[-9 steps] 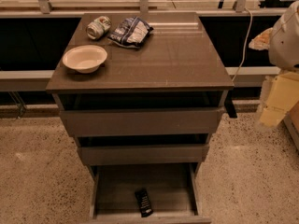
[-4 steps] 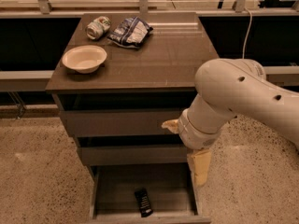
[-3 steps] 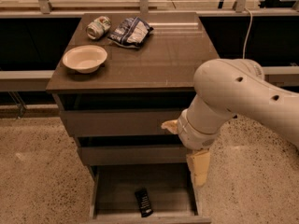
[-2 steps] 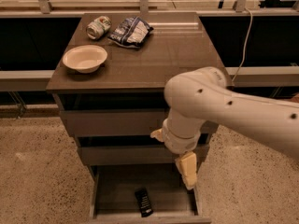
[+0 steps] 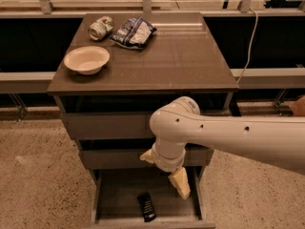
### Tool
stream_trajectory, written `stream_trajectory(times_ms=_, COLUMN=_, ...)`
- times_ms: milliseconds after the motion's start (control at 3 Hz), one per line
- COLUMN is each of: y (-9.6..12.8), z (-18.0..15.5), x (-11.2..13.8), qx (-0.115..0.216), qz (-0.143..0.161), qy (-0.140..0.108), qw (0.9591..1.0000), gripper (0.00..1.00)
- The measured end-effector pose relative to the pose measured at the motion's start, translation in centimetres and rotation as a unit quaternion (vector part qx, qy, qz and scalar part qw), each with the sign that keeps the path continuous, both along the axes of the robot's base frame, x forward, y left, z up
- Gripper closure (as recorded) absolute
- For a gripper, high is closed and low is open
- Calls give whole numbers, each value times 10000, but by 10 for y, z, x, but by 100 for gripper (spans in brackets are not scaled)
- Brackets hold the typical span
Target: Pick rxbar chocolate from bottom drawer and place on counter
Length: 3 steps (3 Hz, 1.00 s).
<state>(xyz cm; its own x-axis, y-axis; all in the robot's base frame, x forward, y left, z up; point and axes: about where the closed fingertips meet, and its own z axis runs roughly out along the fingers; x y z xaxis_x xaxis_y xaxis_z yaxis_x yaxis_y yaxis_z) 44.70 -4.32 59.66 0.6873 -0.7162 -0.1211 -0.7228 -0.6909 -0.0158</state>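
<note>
The rxbar chocolate, a slim black bar, lies flat near the front of the open bottom drawer. My gripper hangs from the white arm's wrist just inside the drawer opening. It is a little right of the bar and behind it, not touching it. The arm comes in from the right and covers part of the two upper drawer fronts. The counter is the brown slab above the drawers.
On the counter's left half sit a cream bowl, a crushed can and a blue-white snack bag. A cable hangs at the right. Speckled floor surrounds the cabinet.
The arm swung in from the right, then shifted left and down across the drawer fronts. The gripper now hangs lower over the open bottom drawer, nearer the bar. The bar has not moved.
</note>
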Motion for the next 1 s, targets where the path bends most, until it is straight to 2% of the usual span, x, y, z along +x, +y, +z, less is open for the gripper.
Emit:
stream_trajectory(times_ms=333, y=-1, z=-21, x=11, qx=142, qz=583, qy=95, qw=9982, gripper=0)
stream_trajectory(times_ms=667, y=-5, z=-90, x=26, qx=-39, qz=1562, qy=182, qw=9875, gripper=0)
stream_trajectory(times_ms=1000, y=-14, z=-102, x=36, qx=-291, qz=1880, qy=31, qw=9817, gripper=0)
